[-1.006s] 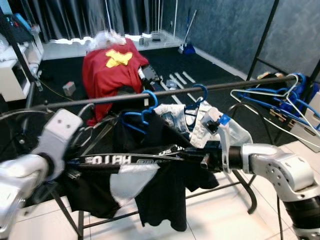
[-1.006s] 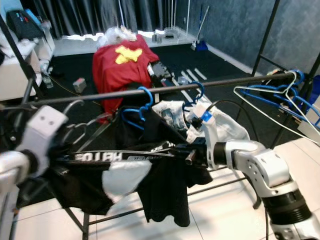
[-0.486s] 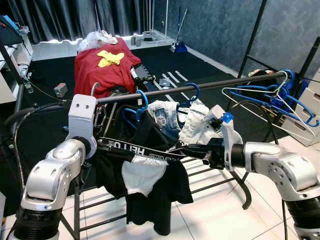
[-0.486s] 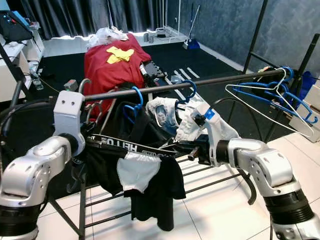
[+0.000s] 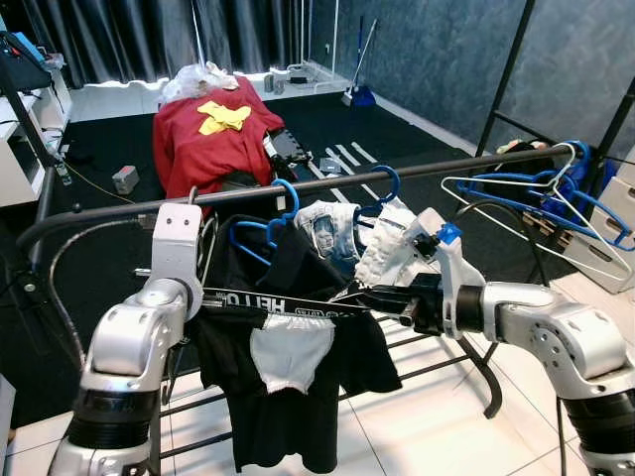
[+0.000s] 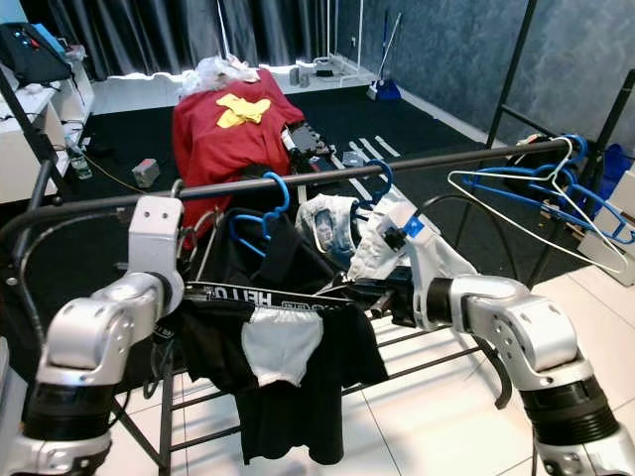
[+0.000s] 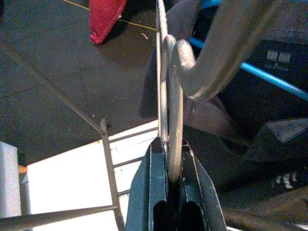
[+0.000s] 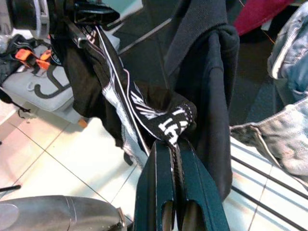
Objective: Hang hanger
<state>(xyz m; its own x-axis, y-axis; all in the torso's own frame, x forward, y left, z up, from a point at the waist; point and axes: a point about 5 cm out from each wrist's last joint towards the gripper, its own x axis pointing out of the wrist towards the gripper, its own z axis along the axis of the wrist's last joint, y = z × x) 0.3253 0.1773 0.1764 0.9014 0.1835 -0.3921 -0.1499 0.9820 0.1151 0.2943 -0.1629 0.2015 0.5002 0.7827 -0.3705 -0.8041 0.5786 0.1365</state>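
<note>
A black garment with a white-lettered waistband hangs stretched between my two grippers, just below the dark clothes rail. My left gripper is shut on the silver wire hanger that carries the garment, and the hanger's hook curves up past the fingers. My right gripper is shut on the other end of the waistband. Both grippers are in front of the rail and slightly under it.
Two blue hangers with a dark top and denim and white clothes hang mid-rail. Several empty blue and white hangers crowd the rail's right end. A red garment is draped behind. Lower rack bars cross above white tiles.
My left arm has moved a short way across and slightly down, shifting the garment's left end. The camera view has shifted; my right gripper holds on.
</note>
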